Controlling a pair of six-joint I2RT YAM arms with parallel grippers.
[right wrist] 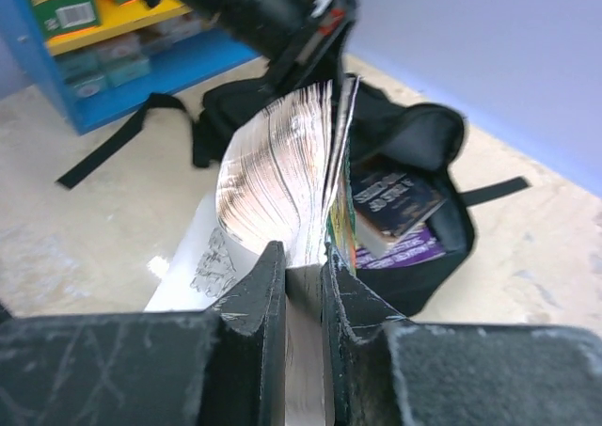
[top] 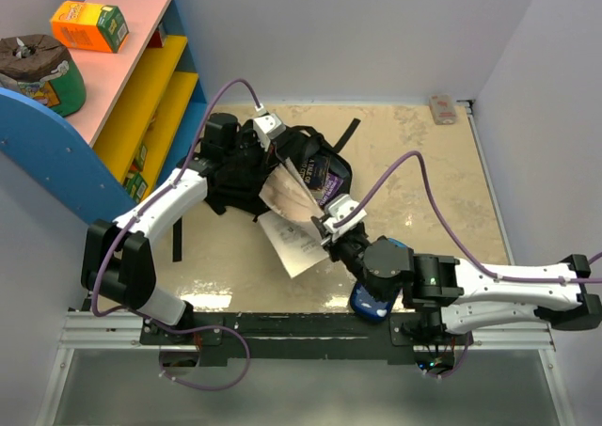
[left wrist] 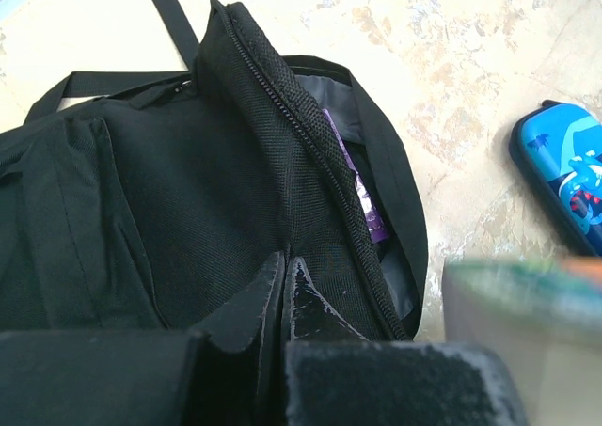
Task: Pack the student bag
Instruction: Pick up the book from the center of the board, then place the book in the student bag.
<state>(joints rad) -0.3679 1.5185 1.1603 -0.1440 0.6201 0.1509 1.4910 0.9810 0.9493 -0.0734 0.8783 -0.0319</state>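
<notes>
Right end effector [right wrist: 301,257] pinches a floppy book [right wrist: 282,177] by its lower edge. Pages fan out and one page droops toward the counter [right wrist: 75,219]. The book stands near upright just at the near rim of the bag [right wrist: 428,134], not in yet.

Left end effector [left wrist: 287,261] is pressed together on bag fabric beside the zip [left wrist: 310,134], lifting the mouth open. The bag lies mid-counter, over toward the shelf [top: 141,97], with its mouth facing the right arm. Packed books [right wrist: 395,205] lie inside. A blue case [left wrist: 564,172] sits on the counter by the right arm, apart from the bag.

Step in hand, I'd say: slide the book into the mouth. To do it well:
- Pull up with the left so the gap is wide.
- Tip the book flatter and lead with its far edge over the packed books.
- Watch that the drooping page doesn't snag the rim or fold under.
- Let go only once most of the book is past the zip.
</notes>
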